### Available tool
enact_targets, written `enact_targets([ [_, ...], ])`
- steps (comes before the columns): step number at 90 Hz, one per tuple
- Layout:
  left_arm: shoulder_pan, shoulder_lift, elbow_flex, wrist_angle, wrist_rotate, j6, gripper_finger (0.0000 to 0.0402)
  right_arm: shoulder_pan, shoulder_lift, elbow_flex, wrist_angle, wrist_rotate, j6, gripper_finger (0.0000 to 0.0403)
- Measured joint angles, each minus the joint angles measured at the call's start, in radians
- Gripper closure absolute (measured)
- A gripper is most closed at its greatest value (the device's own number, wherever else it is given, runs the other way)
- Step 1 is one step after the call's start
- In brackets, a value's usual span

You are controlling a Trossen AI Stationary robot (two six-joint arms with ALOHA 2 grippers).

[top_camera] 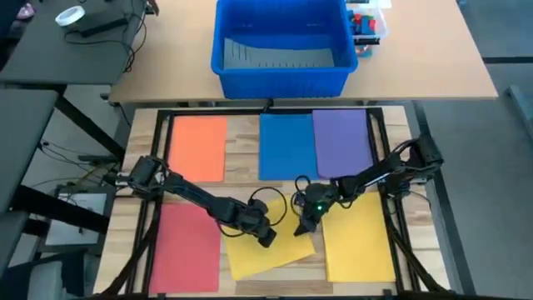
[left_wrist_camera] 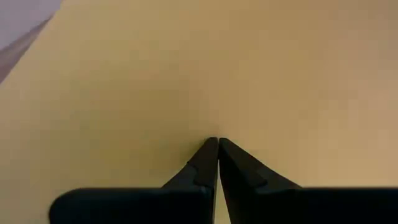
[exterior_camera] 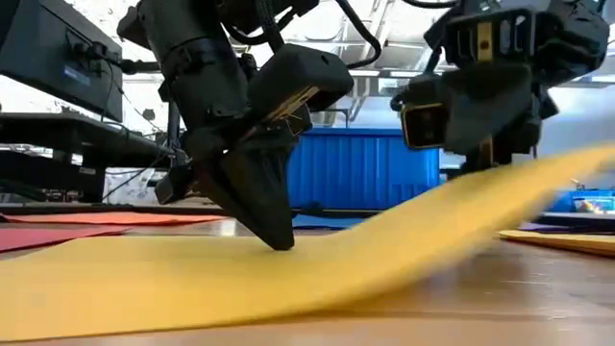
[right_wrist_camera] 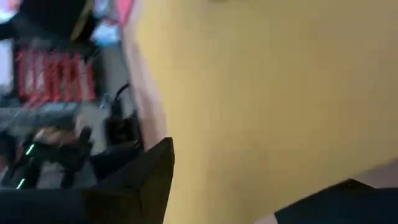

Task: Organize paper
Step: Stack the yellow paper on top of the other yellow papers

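Yellow sheet: one yellow sheet (top_camera: 266, 252) lay skewed at the near middle of the surface (top_camera: 241, 133), its far-right corner lifted off the wood in a shallow curl.
Left gripper: the left gripper (exterior_camera: 279, 237) pressed its closed fingers tip-down on that sheet, pinning it rather than holding it.
Right gripper: the right gripper (top_camera: 301, 225) stood at the raised corner, fingers wide open and not gripping the edge.
Done: orange (top_camera: 198, 147), blue (top_camera: 287, 146) and purple (top_camera: 343, 142) lay squared in a far row; red (top_camera: 185, 248) and a second yellow (top_camera: 358, 237) lay straight in the near row.
Left: by my judgement only the crooked sheet remained to be squared into the gap between red and yellow.
Paper: thin, matte, limp.
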Motion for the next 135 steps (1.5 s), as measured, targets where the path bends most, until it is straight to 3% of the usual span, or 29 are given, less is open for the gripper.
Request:
enact_targets([
  [13, 0.002, 0.003, 0.0, 0.026, -0.003, 0.002, 0.0401, 0.002, 0.002, 0.001, -0.004, 0.049, 0.005, 0.0231],
  [31, 0.003, 0.0, 0.034, -0.004, 0.01, 0.134, 0.0401, -0.002, 0.001, 0.001, -0.02, -0.001, -0.124, 0.0385],
  [36, 0.003, -0.009, 0.061, -0.051, 0.02, 0.203, 0.0401, -0.015, -0.009, 0.001, -0.044, -0.072, -0.154, 0.0392],
  [46, 0.003, -0.058, 0.139, -0.204, 0.031, 0.345, 0.0401, -0.052, -0.091, 0.001, -0.118, -0.311, -0.216, 0.0401],
  [59, 0.008, -0.124, 0.231, -0.411, 0.01, 0.495, 0.0401, -0.11, -0.306, 0.002, -0.319, -0.57, -0.297, 0.0402],
  [67, 0.011, -0.151, 0.254, -0.467, 0.004, 0.574, 0.0401, -0.142, -0.444, 0.002, -0.526, -0.657, -0.461, 0.0403],
  [79, 0.012, -0.17, 0.258, -0.472, 0.001, 0.628, 0.0401, -0.168, -0.6, 0.003, -0.887, -0.59, -0.7, 0.0403],
  [97, 0.013, -0.168, 0.258, -0.485, 0.0, 0.632, 0.0401, -0.185, -0.669, 0.078, -1.396, -0.253, -0.886, 0.0403],
  [105, 0.013, -0.168, 0.258, -0.485, 0.001, 0.651, 0.0401, -0.171, -0.672, 0.146, -1.561, -0.195, -0.992, 0.0403],
  [111, 0.013, -0.168, 0.258, -0.485, 0.003, 0.67, 0.0401, -0.158, -0.671, 0.189, -1.63, -0.192, -1.057, 0.0403],
  [135, 0.022, -0.169, 0.258, -0.485, 0.005, 0.699, 0.0402, -0.056, -0.671, 0.209, -1.617, -0.26, -1.087, 0.0403],
])
